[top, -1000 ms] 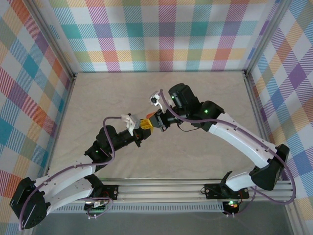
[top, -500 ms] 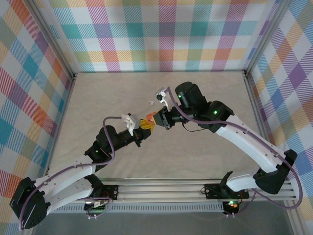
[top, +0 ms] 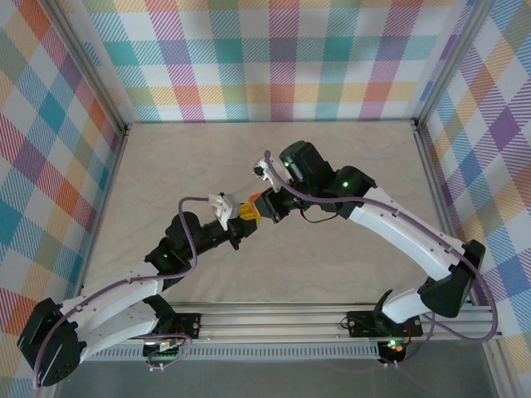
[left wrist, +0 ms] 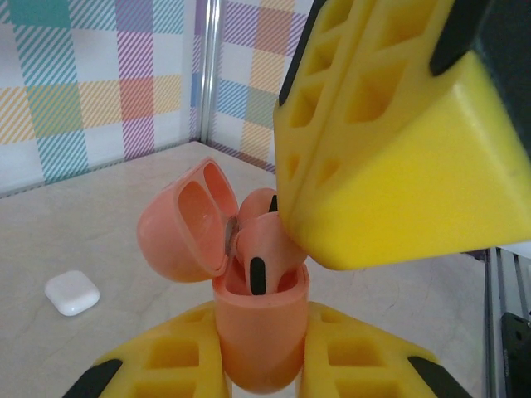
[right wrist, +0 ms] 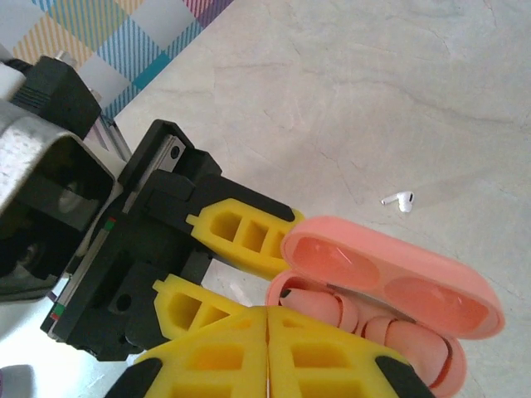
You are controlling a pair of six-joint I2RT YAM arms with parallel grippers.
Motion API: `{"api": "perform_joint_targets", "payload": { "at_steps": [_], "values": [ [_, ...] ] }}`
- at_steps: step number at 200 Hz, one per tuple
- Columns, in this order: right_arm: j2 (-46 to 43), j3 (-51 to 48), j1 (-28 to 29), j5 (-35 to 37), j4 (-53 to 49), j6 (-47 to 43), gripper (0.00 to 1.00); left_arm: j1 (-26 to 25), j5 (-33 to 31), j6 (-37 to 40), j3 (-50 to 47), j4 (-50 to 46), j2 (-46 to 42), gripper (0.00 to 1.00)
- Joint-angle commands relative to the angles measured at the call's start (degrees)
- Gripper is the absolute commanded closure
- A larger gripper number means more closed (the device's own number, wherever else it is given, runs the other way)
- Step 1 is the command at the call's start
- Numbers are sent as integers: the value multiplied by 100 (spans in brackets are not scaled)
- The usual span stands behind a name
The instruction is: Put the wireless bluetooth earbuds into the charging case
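Observation:
A coral-pink charging case stands upright with its lid swung open, and my left gripper is shut on its body. Two coral earbuds sit in its sockets; the near one sticks up above the rim. My right gripper is shut with its fingers pressed flat together, and its tips rest on top of the earbuds at the case mouth. From above, both grippers meet over the middle of the table. A loose white earbud lies on the table beyond the case.
A closed white case lies on the beige table off to the left in the left wrist view. Plaid walls and aluminium frame posts enclose the table on three sides.
My right gripper drew back up and to the right, away from the case, then came back down onto it. The left gripper held the case still.

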Motion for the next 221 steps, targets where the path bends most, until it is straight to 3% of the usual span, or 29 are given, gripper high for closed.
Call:
{"api": "perform_joint_targets", "payload": {
  "at_steps": [1,51,94,129,164,221],
  "values": [
    [91,222,24,-16,-86,-33,92,-48,97,-85,244,155,28,100],
    [92,200,22,-54,-238,5,94,-52,134,4,219,197,20,100],
    [-336,529,3,-260,-51,93,91,-9,503,339,-122,793,-64,100],
    [-646,600,-513,-464,11,218,90,58,980,720,185,300,71,100],
    [-217,607,-1179,-591,-291,230,89,59,1142,991,348,209,184,100],
    [534,595,-1259,-1386,-375,84,89,67,1293,1151,524,78,271,100]
  ]
}}
